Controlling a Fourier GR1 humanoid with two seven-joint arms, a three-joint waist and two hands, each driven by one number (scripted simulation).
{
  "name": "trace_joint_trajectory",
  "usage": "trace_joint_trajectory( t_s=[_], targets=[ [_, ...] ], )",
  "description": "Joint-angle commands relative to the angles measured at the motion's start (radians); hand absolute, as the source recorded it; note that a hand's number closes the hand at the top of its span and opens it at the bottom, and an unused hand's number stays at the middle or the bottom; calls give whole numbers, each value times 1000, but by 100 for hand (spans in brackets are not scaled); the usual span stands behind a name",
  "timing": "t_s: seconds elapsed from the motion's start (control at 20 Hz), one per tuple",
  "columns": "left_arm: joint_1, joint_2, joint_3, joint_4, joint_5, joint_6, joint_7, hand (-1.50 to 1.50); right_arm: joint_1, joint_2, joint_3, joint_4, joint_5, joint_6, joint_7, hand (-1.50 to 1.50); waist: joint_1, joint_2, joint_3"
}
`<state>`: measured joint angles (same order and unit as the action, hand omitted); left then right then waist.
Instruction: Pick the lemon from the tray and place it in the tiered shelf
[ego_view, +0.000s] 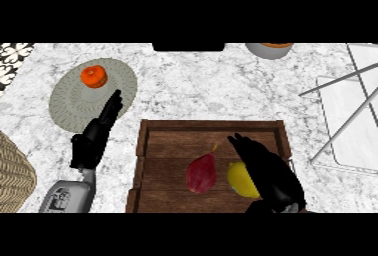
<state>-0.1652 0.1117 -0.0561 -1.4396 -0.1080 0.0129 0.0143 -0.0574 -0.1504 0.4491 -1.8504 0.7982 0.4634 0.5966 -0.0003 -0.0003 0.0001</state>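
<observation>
A yellow lemon (240, 180) lies in the wooden tray (209, 125), at its right side. My right hand (267, 170) is over the tray, right beside the lemon and partly covering its right edge, fingers straight and pointing up-left. The tiered shelf (353, 117), white with thin grey struts, stands at the right of the counter. My left hand (94, 136) rests open to the left of the tray, fingers pointing up toward a plate.
A dark red pear (201, 172) lies in the tray just left of the lemon. A grey round plate (77, 102) with an orange fruit (94, 76) sits at upper left. A woven basket (15, 172) is at the left edge. A bowl (269, 49) stands at the top.
</observation>
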Motion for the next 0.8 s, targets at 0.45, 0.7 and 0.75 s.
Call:
trace_joint_trajectory(
  t_s=[0.45, 0.7, 0.75],
  targets=[
    [26, -15, 24, 19, -9, -22, -44, 0, 7, -18, 54, 125, 146, -85, -181, 150, 1, 0, 0],
    [29, -42, -4, -62, -36, -3, 38, 0, 125, -29, 85, -27, 162, -79, -172, 150, -2, -1, 0],
    [-33, -2, 47, 41, -22, -17, -30, 0, 74, -197, -12, -42, 35, -5, -390, 150, -10, 1, 0]
  ],
)
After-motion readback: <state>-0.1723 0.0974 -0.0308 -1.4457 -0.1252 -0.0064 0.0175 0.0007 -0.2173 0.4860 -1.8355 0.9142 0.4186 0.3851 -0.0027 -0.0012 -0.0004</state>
